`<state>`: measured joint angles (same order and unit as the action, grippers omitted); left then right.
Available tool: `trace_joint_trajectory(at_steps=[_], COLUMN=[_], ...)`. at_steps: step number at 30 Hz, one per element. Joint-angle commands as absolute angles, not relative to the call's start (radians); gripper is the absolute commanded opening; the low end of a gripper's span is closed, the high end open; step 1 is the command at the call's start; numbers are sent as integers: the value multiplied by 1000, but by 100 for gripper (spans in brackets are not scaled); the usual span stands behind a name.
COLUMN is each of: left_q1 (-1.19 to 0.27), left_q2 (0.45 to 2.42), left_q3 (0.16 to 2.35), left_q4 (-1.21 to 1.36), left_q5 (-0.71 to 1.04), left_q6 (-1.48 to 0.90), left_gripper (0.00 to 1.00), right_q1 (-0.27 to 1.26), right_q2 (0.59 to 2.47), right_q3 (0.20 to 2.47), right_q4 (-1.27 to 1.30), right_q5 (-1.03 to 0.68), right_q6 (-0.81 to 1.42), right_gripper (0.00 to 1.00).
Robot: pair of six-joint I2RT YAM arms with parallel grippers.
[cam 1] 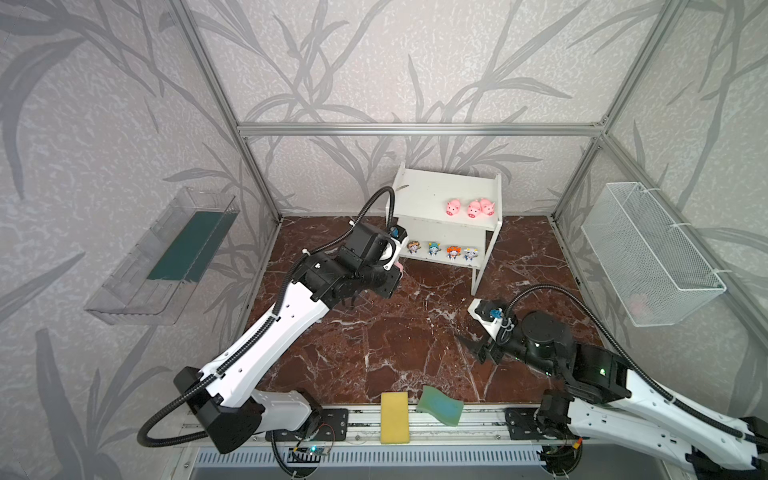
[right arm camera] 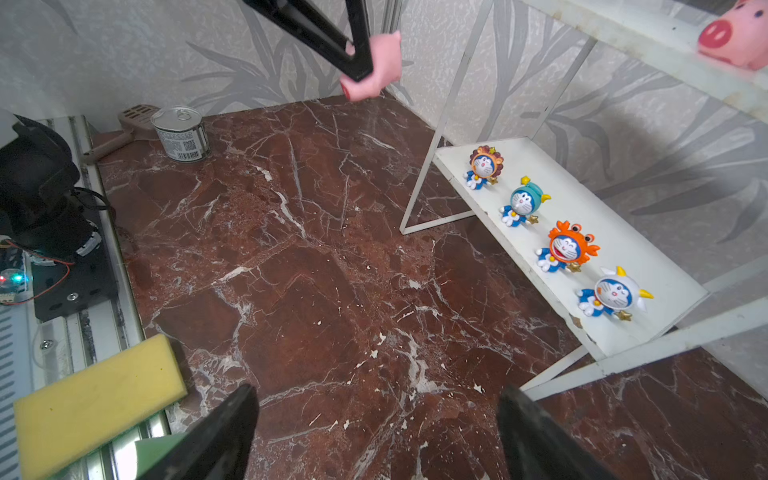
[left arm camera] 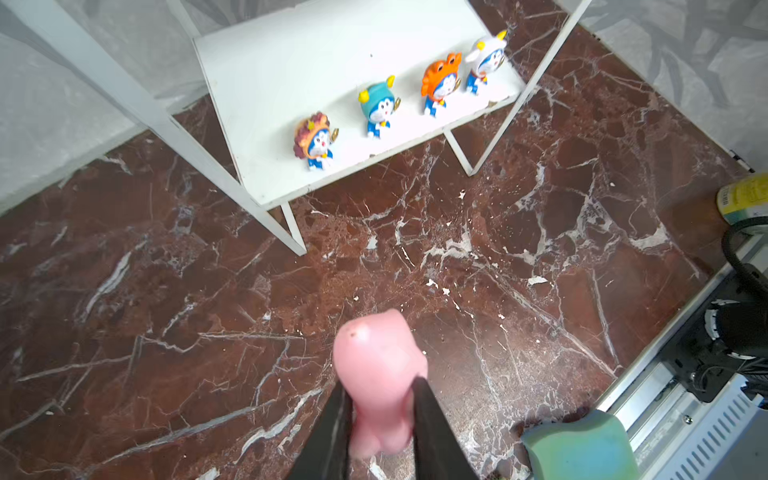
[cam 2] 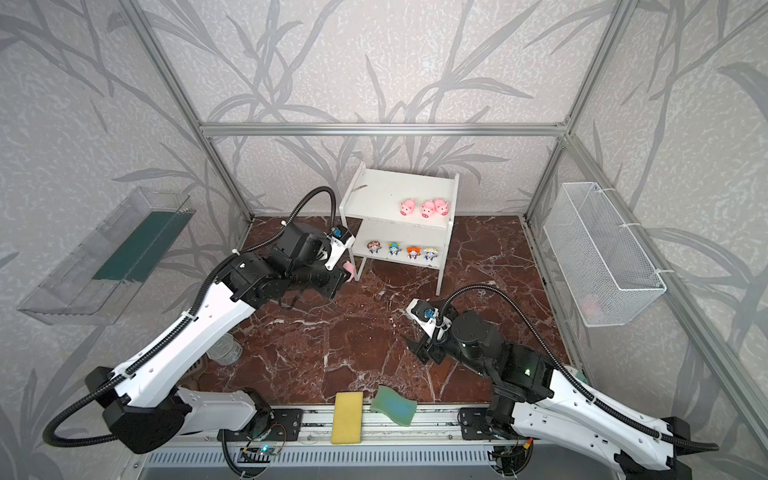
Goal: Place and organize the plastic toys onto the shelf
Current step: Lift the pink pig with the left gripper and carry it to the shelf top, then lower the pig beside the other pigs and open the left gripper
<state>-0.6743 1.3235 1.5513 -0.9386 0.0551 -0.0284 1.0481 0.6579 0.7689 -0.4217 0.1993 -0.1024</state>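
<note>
Marble tabletop inside wallpapered cage, same in both top views. White shelf at back centre: three pigs grouped on upper board, four figurines lined along lower board, so sorted by kind. Left gripper up beside shelf's left front leg, pinching fourth pig clear of table, probably bound for bare left half of upper board. Right gripper low at right, spread wide, empty, parked out of the way.

Left wrist: fourth pig squeezed narrow between both black fingers, long axis running straight out from jaws toward shelf.

Right wrist: same pig tilted, darker flat end lowest, likely snout, aimed down at table. Figurines upright, faces toward front edge.
</note>
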Motion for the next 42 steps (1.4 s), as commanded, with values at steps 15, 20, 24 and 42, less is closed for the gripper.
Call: trace_joint_trajectory(at_steps=[15,20,24,42], left_q1=[-674,-670,-665,-631], left_q2=[1695,1799,1875,2015], left_q3=[2185,2333,2436,2565], left_q4=[-1116,-1134,-1149,-1108], left_q5=[-3,-6,-30,-38], left_q6=[146,174,184,204], left_gripper=[26,26,26,26], right_q1=[1053,1053,1053,1053], right_q2=[554,539,529,514], right_q3=[756,762,759,750], right_q4=[-453,-468,-472,-463], right_q5=[217,226,227,230], right_q6=[-89,-95,-92,-94], right_gripper=[90,90,90,90])
